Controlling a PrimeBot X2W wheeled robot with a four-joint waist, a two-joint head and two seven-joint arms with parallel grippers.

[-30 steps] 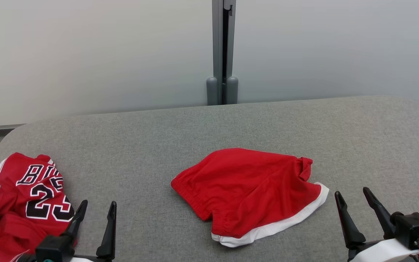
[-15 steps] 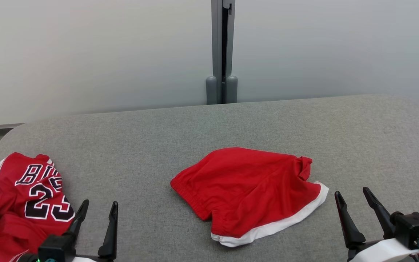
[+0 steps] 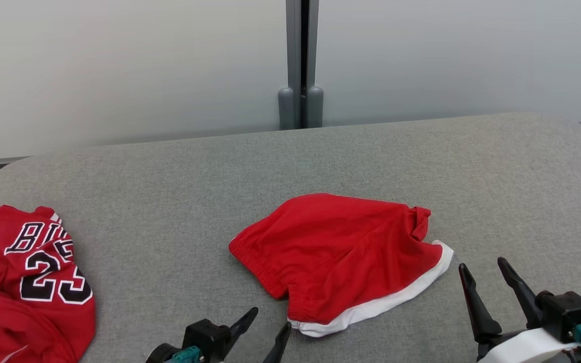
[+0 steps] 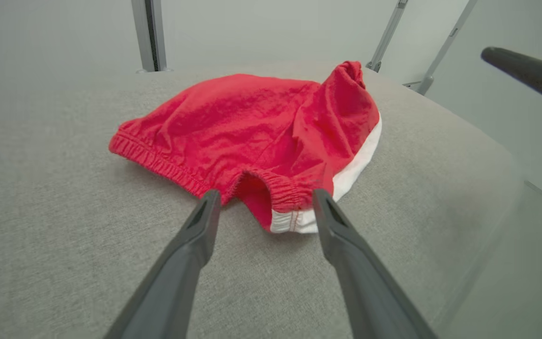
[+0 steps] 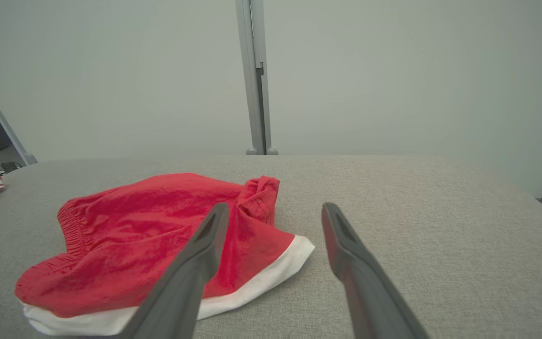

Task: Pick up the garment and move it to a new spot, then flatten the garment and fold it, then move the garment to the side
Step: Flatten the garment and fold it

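What the garment looks like: We see the garment, a pair of red shorts. It has a white band along one edge and a bunchy, stretchy edge on another. It is rumpled, not flat, and one small corner sticks up on its far right.
Where the garment is: It lies in the middle of the table, closer to our side than to the far side.
Left end effector: Our left end effector is wide open and holds nothing. Its fingers point at the near corner of the garment, where the stretchy edge meets the white band. The tips are just beside the cloth. We cannot tell if they touch it.
Right end effector: Our right end effector is wide open too, and empty. It sits just to the right of the white band, not touching it.
What things are made of: The garment is thin, soft cloth with little wrinkles. The table has a gray woven cover and rounded corners. The fingers are long, dark, smooth and pointy.
Other thing: A crumpled red jersey with a black 23 lies at the table's left edge, well apart from the garment.
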